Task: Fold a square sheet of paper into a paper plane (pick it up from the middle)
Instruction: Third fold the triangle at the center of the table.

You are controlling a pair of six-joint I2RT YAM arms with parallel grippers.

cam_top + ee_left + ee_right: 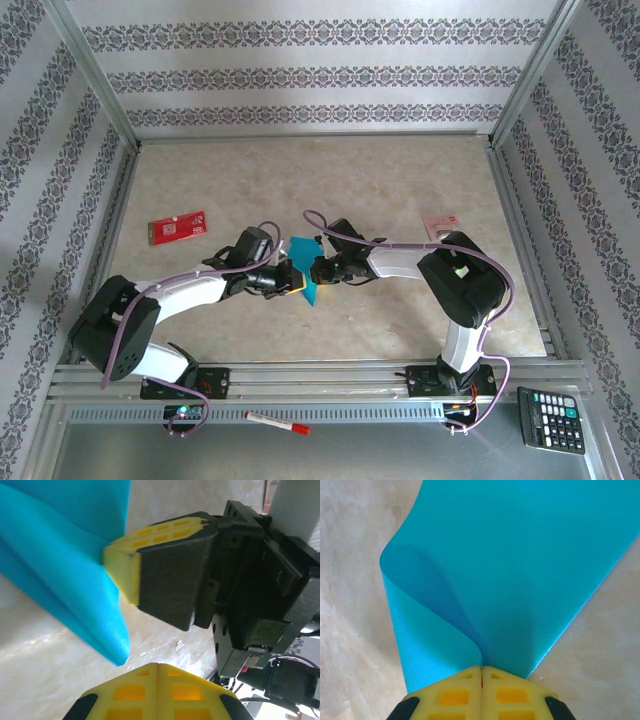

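Note:
The square sheet of paper [309,290] is teal-blue and hangs lifted off the table in the middle, bent into a loose curl. My right gripper [481,667] is shut on it, and the sheet [520,570] fans out from the closed yellow pads with one side rolled over. In the left wrist view the paper [65,580] hangs at the upper left, pinched by a yellow finger [125,565] of the right gripper. My left gripper [158,665] is shut, pads pressed together with nothing between them. The sheet's lower tip sits just ahead of it, apart. Both grippers meet at mid-table, left gripper [288,282] and right gripper [318,268].
A red-and-white card [177,228] lies at the left of the table and a pinkish card [440,226] at the right. A red-capped marker [278,424] rests on the front ledge, with a calculator [551,420] at the bottom right. Metal frame posts and patterned walls enclose the table.

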